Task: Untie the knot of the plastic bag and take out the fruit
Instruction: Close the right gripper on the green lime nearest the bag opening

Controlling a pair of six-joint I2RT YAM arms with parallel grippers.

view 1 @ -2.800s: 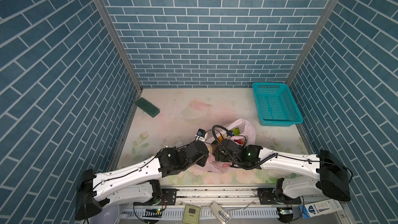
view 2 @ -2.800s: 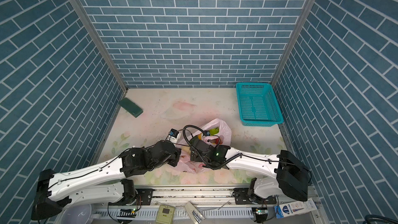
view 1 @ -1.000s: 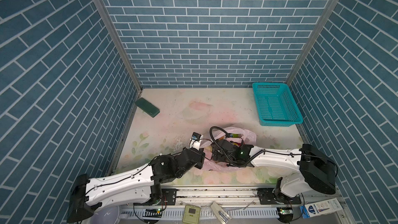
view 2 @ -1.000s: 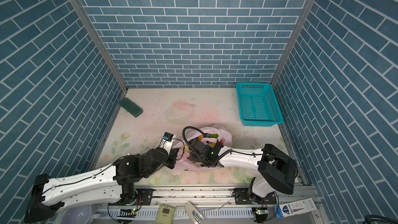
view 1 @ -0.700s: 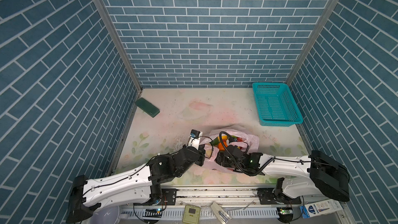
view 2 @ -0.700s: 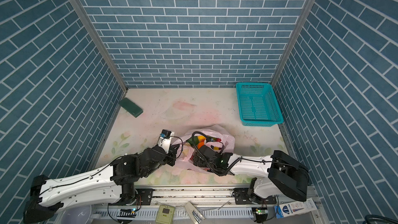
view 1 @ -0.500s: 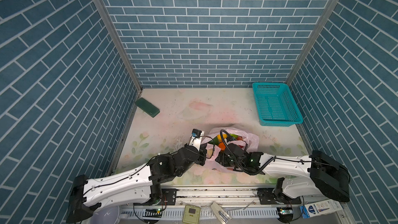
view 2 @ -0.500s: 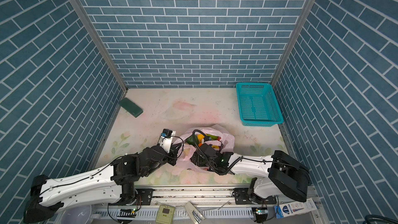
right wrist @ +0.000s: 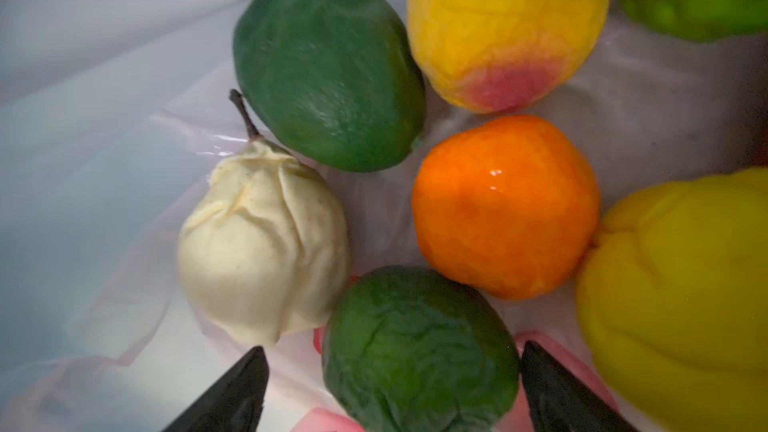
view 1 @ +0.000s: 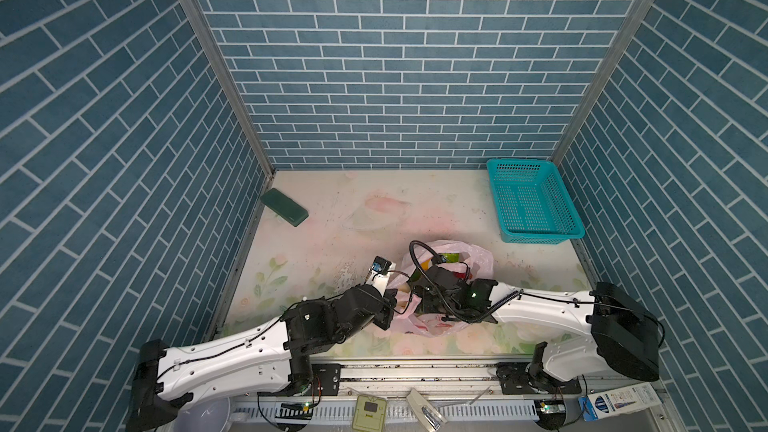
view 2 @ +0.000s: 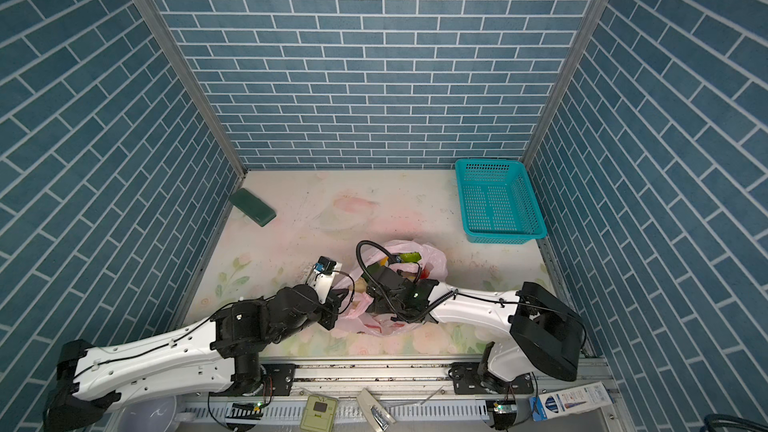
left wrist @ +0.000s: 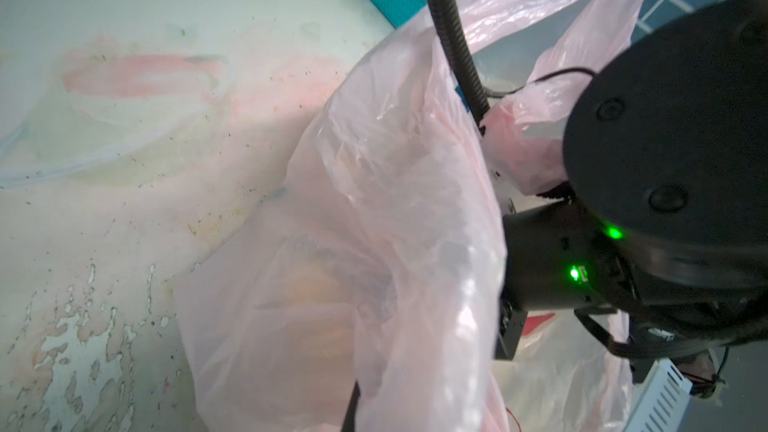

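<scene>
Left arm (view 1: 232, 351) and right arm (view 1: 540, 309) stretch low to the bag (view 1: 480, 261)
Left jaws pinch its rim; right jaws gape inside, straddling a green fruit (right wrist: 419, 351); poses hardly changed since half a second ago.

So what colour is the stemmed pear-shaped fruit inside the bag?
The pear is cream-white; right wrist view shows it best.
</scene>
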